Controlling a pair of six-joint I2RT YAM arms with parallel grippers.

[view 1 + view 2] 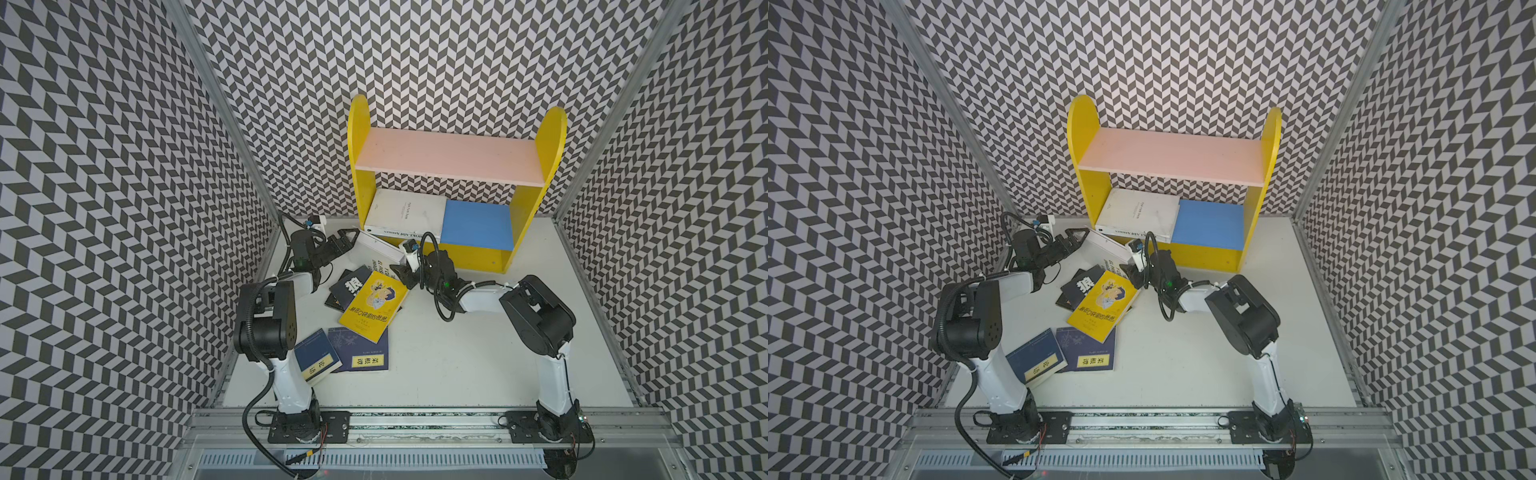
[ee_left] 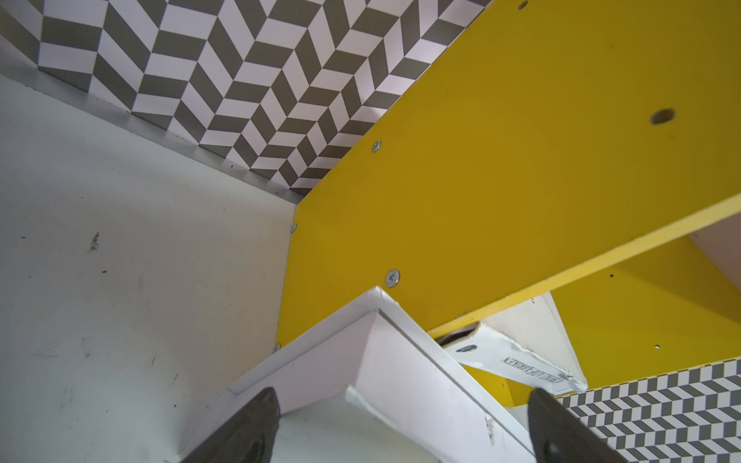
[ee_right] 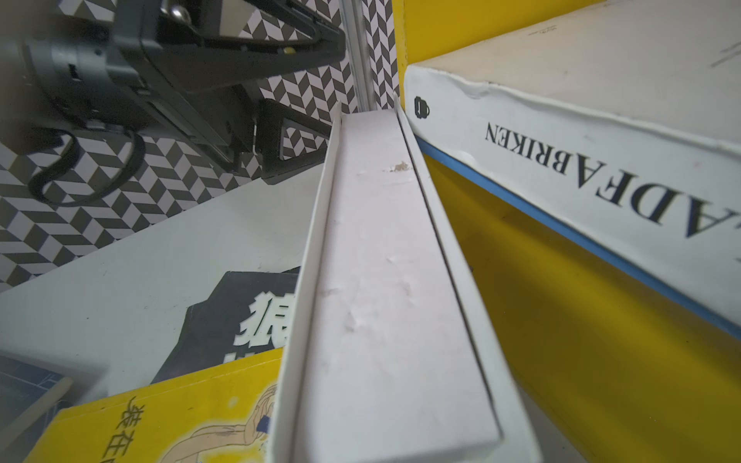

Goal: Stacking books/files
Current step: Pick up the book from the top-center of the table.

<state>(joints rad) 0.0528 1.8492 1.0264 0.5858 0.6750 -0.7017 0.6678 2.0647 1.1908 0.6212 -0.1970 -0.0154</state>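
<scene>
Straddling one end of the white book [image 1: 377, 248] with jaws spread wide, the left gripper [image 1: 351, 239] grips nothing; the book stands on edge just before the shelf [image 1: 482, 258]. Whether the right gripper [image 1: 399, 272] pinches its other end cannot be told; a weak pinch could let it topple or snag the shelf.

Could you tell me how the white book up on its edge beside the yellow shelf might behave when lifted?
The white book probably stays stiff: thick boards overhang its page block. Up on edge, it may tip. Smooth covers could slip.
</scene>
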